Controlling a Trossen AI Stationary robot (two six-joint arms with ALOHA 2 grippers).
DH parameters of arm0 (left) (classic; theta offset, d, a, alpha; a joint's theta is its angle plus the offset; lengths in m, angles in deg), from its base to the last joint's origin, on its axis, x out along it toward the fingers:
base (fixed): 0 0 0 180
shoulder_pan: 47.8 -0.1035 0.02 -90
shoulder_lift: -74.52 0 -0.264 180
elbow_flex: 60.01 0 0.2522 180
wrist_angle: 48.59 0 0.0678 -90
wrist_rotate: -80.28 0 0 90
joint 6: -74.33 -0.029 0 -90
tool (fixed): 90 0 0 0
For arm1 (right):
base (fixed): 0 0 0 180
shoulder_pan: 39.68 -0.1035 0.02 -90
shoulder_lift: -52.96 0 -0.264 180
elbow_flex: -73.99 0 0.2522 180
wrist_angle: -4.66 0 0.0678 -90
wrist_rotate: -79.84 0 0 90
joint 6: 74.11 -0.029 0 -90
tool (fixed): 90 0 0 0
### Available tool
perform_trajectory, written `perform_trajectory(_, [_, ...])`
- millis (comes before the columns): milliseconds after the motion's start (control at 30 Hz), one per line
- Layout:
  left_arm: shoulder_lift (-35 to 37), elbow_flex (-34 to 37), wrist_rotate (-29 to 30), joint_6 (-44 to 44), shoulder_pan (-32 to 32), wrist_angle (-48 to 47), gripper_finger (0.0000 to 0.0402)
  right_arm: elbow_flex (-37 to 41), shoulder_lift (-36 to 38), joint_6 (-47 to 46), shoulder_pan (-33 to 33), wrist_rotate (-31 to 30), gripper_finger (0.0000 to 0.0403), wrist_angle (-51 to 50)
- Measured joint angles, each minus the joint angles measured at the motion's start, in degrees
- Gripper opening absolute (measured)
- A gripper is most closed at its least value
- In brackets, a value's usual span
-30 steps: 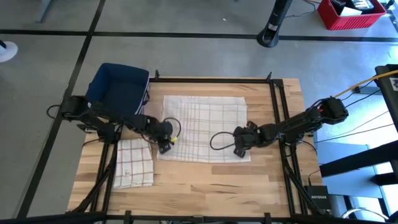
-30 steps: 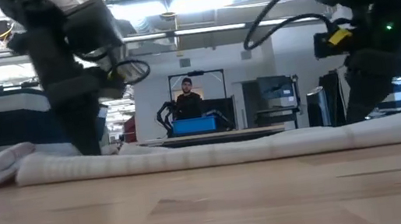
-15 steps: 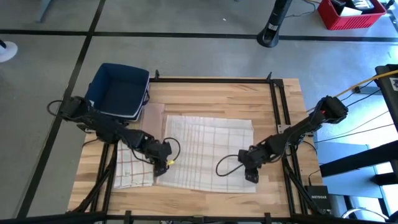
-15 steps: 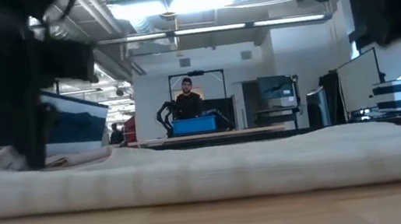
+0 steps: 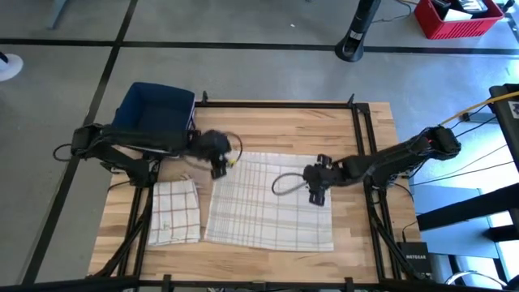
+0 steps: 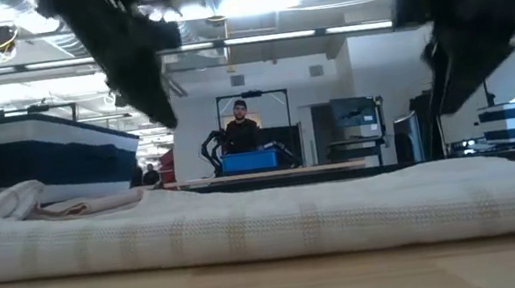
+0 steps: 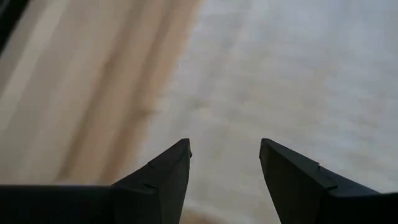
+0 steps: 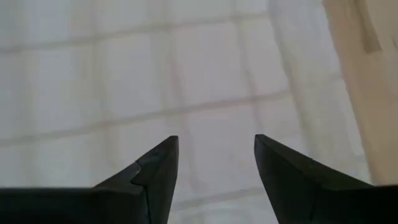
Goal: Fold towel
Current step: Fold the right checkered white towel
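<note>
Nearest the table's front edge lay the checked towel [image 5: 272,201], spread flat across the middle of the wooden table [image 5: 357,259], its near hem filling the low view as a pale band. A second, already folded cloth [image 5: 174,211] sat just beside it on the left-arm side.

Over the towel's far edge I had both arms. The left gripper [image 5: 219,162] hung above the far corner nearest the blue bin [image 5: 154,118]; its fingers [image 7: 158,177] stood apart with nothing between them, bare wood and cloth edge showing beneath. The right gripper [image 5: 316,191] hung over the cloth towards the other far corner; its fingers [image 8: 283,171] were likewise spread and empty, plaid fabric under them.

I judged the step in hand to be the approach for the first fold, no fabric lifted. The next move called for lowering each gripper onto its far corner, pinching a single layer, and carrying both corners evenly towards the near hem.

Beyond the table, a person [image 6: 242,126] sat in the room behind.
</note>
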Motion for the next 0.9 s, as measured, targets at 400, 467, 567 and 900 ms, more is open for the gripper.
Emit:
perform_trajectory(400, [-14.5,0.1,-16.5,-15.8,-17.5,-1.2,0.0185,11.3,0.0,10.0,16.5,11.9,0.0211,10.9])
perform_trajectory(467, [-16.5,0.1,-16.9,-16.5,-17.7,-1.1,0.0185,12.0,0.0,10.2,16.7,11.9,0.0211,11.0])
perform_trajectory(567, [-18.0,0.1,-18.8,-17.1,-17.9,-1.5,0.0185,12.4,0.0,11.3,16.5,12.0,0.0211,10.8])
perform_trajectory(900, [-15.9,0.1,-22.6,-17.4,-17.9,-1.0,0.0185,12.4,0.0,12.2,16.5,8.0,0.0211,13.4])
